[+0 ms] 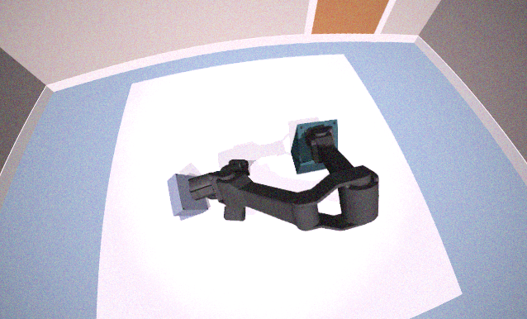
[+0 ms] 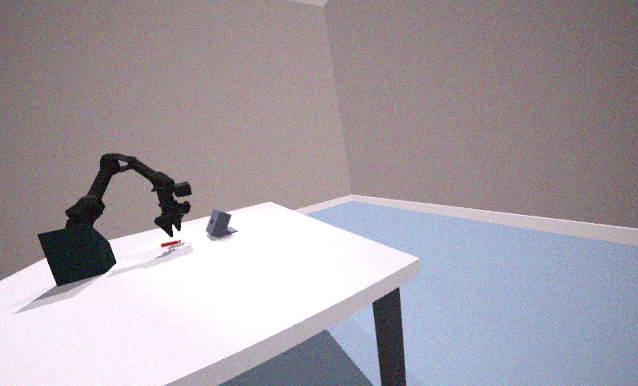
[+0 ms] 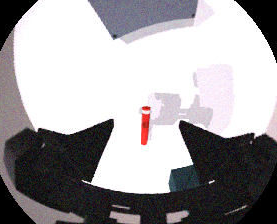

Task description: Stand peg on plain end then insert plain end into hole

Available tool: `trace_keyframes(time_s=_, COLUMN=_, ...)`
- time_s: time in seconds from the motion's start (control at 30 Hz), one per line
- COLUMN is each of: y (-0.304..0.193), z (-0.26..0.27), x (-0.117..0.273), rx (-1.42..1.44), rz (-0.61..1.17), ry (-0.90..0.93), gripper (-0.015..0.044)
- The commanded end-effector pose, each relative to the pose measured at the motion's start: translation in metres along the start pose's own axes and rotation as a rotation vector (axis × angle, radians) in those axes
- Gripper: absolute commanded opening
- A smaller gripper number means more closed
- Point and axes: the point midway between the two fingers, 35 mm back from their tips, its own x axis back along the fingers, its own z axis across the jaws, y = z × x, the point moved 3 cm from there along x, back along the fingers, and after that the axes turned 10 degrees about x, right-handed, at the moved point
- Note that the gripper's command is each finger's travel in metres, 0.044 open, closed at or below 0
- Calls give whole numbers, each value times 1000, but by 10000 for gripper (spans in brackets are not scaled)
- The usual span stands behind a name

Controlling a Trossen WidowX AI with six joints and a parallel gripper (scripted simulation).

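Note:
The red peg (image 2: 170,244) (image 3: 145,129) lies flat on the table (image 2: 256,280). Its white band is at the end nearer the sloped panel. The arm hides the peg in the top view. My gripper (image 2: 176,234) (image 3: 147,122) is open and empty, pointing down above the peg. In the wrist view the peg lies between the two fingertips, lengthwise between them, below their tips. The grey sloped panel (image 1: 180,196) (image 2: 220,223) (image 3: 151,15) stands beyond the peg. Its hole shows as a small dark spot in the exterior view, and is out of frame in the wrist view.
The dark teal base block (image 1: 306,161) (image 2: 78,257) (image 3: 184,179) stands under the arm's base, on the opposite side of the peg from the panel. In the top view the arm reaches over the table and its wrist part overlaps the panel's face. Shadows lie beside the peg.

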Motion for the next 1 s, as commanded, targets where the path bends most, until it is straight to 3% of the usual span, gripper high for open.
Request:
trace_keyframes(time_s=0.0, y=0, z=-1, x=-6, rx=-4, rz=0, ry=-3, gripper=440)
trace_keyframes(time_s=0.7, y=-3, z=0, x=-37, rx=-5, rz=0, ry=2, gripper=440)
trace_keyframes(time_s=0.97, y=-3, z=0, x=-37, rx=-5, rz=0, ry=2, gripper=230)
